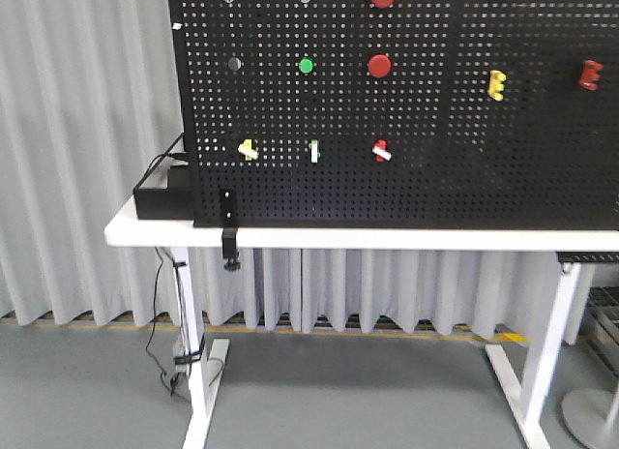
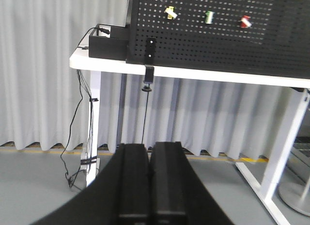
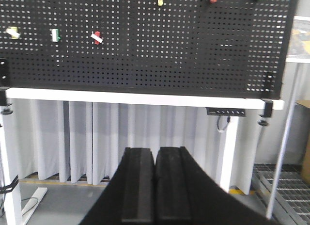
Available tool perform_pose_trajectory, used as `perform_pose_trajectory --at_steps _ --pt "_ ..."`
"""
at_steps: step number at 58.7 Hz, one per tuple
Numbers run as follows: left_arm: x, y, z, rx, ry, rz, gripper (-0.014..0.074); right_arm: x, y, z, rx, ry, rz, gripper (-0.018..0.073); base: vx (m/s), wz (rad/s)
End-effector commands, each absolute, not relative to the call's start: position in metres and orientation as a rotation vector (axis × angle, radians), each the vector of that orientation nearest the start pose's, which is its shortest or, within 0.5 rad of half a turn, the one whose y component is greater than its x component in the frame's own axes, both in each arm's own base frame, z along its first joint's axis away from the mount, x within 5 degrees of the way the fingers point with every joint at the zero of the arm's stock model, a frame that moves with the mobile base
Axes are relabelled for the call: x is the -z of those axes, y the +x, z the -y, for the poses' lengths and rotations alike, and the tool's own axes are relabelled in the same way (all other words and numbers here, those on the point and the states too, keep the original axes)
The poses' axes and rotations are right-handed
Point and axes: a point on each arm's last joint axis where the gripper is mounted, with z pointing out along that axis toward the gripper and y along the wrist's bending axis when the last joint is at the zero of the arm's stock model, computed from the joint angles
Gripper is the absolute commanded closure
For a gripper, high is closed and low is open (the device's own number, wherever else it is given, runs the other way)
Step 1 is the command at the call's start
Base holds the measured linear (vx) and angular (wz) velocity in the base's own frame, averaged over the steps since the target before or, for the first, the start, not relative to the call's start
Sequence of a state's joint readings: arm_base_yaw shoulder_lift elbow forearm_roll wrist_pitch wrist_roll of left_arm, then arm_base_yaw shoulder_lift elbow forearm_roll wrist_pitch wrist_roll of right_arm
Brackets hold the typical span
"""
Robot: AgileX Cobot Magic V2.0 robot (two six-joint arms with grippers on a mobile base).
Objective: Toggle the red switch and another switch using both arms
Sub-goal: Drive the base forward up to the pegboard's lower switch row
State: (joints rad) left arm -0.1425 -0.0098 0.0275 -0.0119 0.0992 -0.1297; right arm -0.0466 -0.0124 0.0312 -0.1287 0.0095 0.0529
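low on the black pegboard [image 1: 435, 193], red switch [image 1: 381, 151], pale yellow-white switch [image 1: 249, 150] further left in the same row, levers seemingly tilted, left gripper [image 2: 149, 148] and right gripper [image 3: 155, 151] each with fingers pressed together, well apart from the board

Pale grey pleated curtain [image 1: 68, 178] covers the whole back wall, top to floor. Floor [image 1: 368, 391] is plain grey, smooth, w/ a yellow strip [image 1: 106, 323] running along the curtain's foot. In front: long white table [image 1: 387, 238] on white legs [image 1: 200, 391] w/ flat feet. Black pegboard [image 1: 435, 178] stands upright on it, held at the front edge by a black clamp [image 1: 229, 248]. Black box [image 1: 160, 199] sits at the table's left end, just beside the board. Cables [image 1: 153, 314] hang by the left leg down to the floor. Far right, low: round grey stand base [image 1: 592, 420] & metal floor grating [image 3: 286, 186]. Light is even, soft.
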Motion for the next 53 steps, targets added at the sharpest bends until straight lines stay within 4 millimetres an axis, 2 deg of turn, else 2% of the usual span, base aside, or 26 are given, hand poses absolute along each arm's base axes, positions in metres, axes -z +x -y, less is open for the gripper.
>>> perform_pose_trajectory --at_steps 1,53 --pt "-0.1979 0.0562 0.0080 0.242 -0.015 -1.524 0.0594 -0.2085 0.0552 0.0021 0.114 -0.037 -1.427 0.0566 0.46 0.01" --pt "-0.1979 0.0562 0.0080 0.242 -0.015 -1.524 0.0594 -0.2085 0.0553 0.0021 0.114 -0.037 -1.428 0.0566 0.44 -0.02"
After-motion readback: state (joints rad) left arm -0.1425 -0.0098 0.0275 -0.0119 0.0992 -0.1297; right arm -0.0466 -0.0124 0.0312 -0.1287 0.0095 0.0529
